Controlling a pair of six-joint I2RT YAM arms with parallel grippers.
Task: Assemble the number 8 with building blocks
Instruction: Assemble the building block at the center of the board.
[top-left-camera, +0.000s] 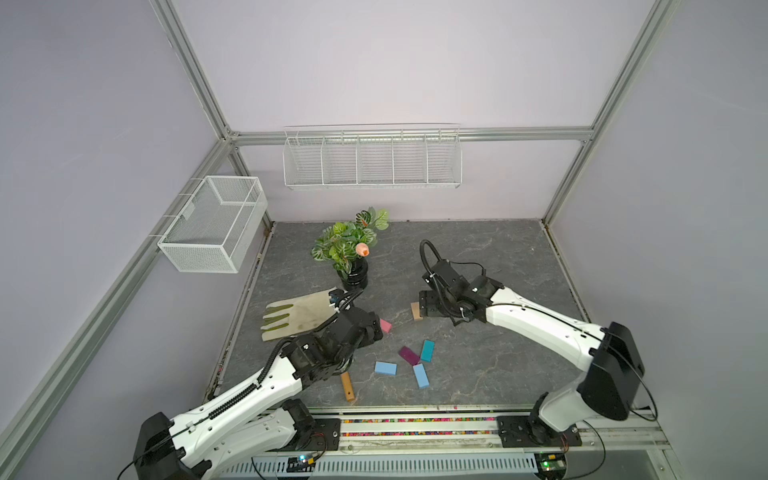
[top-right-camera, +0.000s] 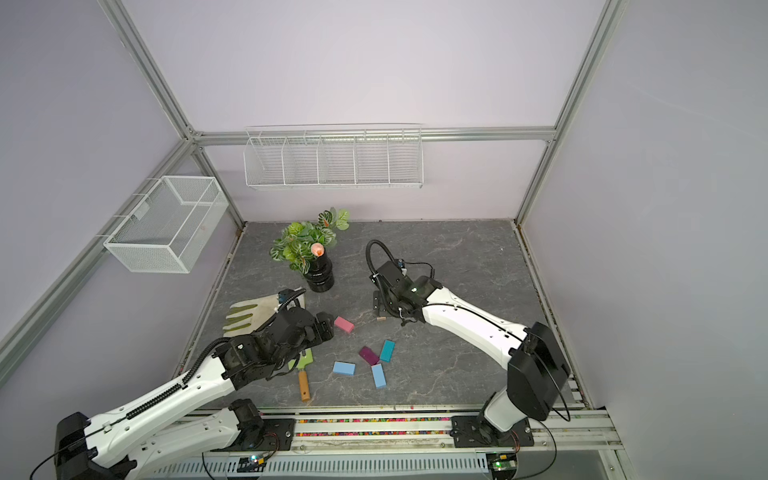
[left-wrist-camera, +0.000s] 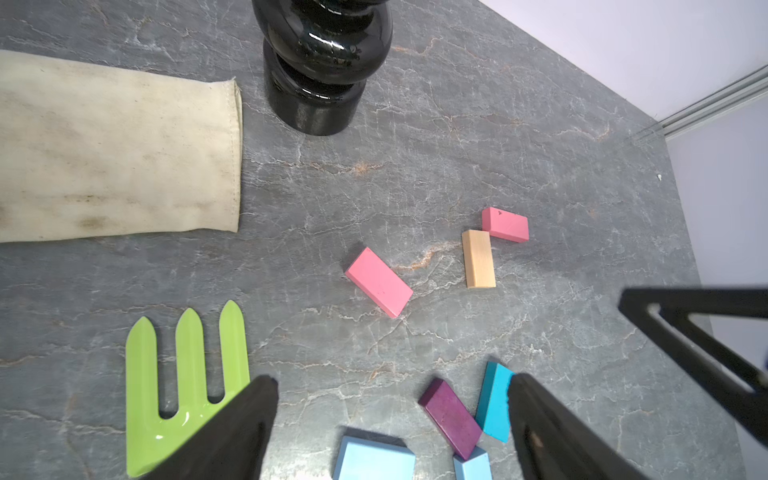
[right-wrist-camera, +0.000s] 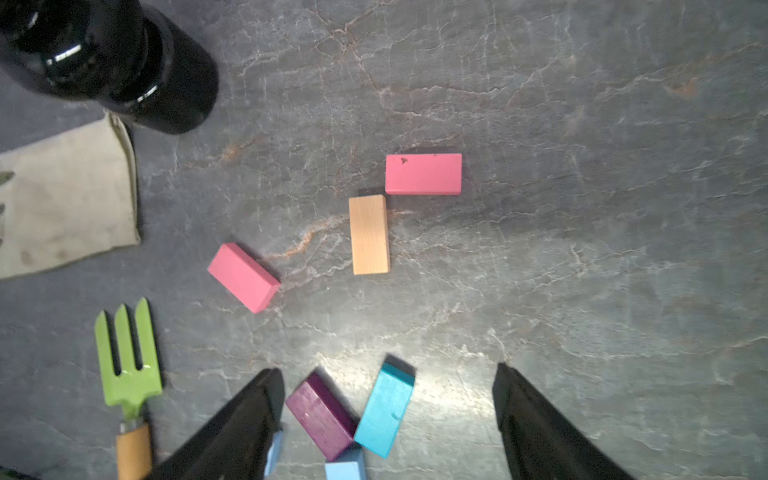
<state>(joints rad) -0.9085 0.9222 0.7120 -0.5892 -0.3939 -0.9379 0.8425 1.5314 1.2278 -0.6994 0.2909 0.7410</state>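
Grey marbled tabletop (top-left-camera: 478, 257) beneath two arms: the left gripper (left-wrist-camera: 392, 379) and right gripper (right-wrist-camera: 388, 372) both gape wide, holding nothing. At centre frame a pink wooden brick (right-wrist-camera: 423, 173) and a tan wooden brick (right-wrist-camera: 369, 235) meet at a corner, apparently the 8's start. Next, probably, the second pink brick (right-wrist-camera: 243, 277), lying loose left of centre, needs picking up and squaring in. A purple brick (right-wrist-camera: 320, 415), a teal brick (right-wrist-camera: 384, 411) and light-blue bricks (top-left-camera: 385, 368) lie lower in frame.

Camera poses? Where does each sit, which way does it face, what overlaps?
Top views: one stereo head high above the arm bases, facing down toward the back wall; left arm and right arm both show.
Left wrist: on the left arm, looking down at the table past the open left hand.
Right wrist: on the right arm, looking down past the open right hand.
Shared: both wrist views hold the tan brick and black vase.
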